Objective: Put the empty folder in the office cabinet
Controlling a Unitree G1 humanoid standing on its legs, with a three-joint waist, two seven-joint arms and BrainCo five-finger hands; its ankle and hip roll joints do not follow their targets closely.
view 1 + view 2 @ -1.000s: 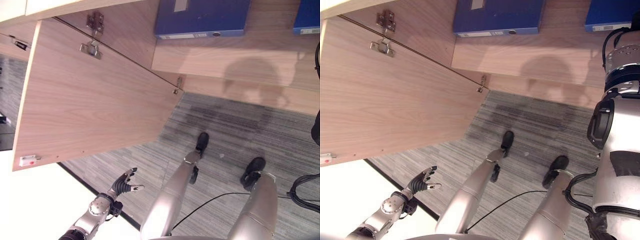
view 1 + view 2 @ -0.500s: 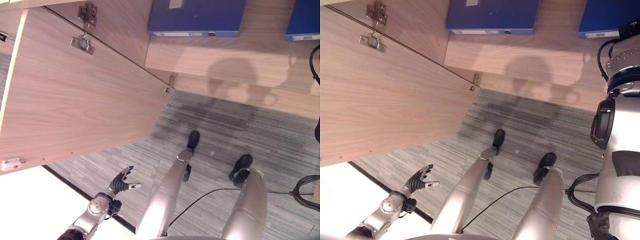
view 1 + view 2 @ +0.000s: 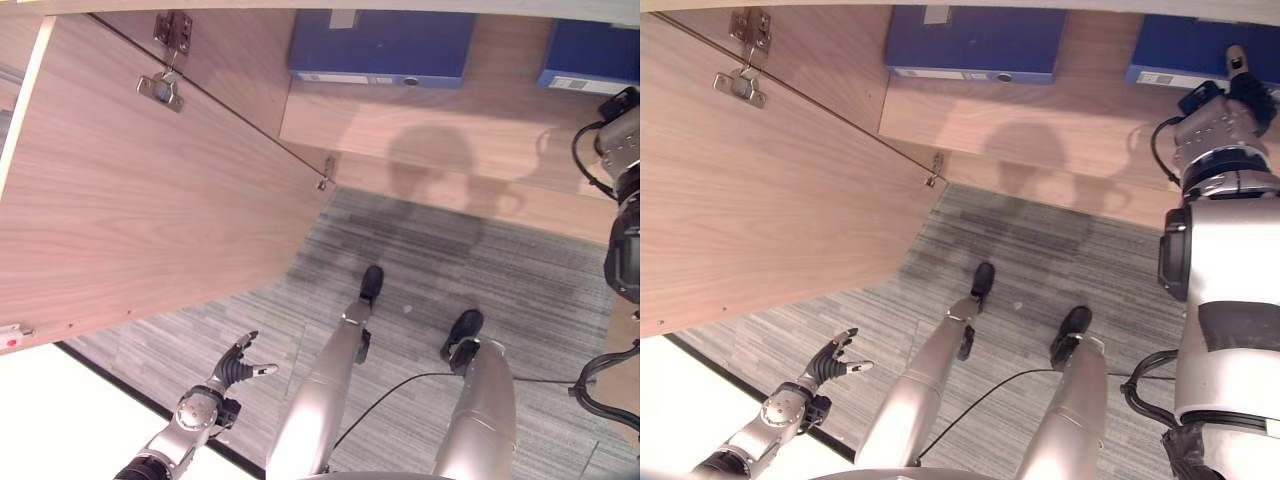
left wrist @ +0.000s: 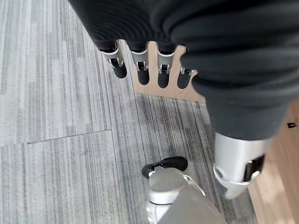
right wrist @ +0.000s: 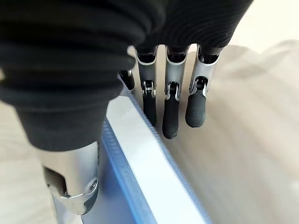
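Observation:
Two blue folders lie on the wooden cabinet shelf (image 3: 430,125): one at the left (image 3: 378,45) and one at the right (image 3: 1160,55). My right hand (image 3: 1238,88) reaches up to the right folder. In the right wrist view its fingers (image 5: 170,112) hang nearly straight along the white-edged spine of that folder (image 5: 145,158), with the thumb (image 5: 70,186) on the blue side. My left hand (image 3: 232,368) hangs low over the carpet with its fingers (image 4: 140,70) spread, holding nothing.
The cabinet door (image 3: 130,200) stands wide open at the left, with hinges (image 3: 160,88) near its top. Grey striped carpet (image 3: 450,250) lies in front of the cabinet. A bright white surface (image 3: 60,430) takes the lower left corner.
The camera has shifted, so the cabinet sits differently in the picture. My right arm has come further into view and its hand is now at the right folder. The left hand has barely moved.

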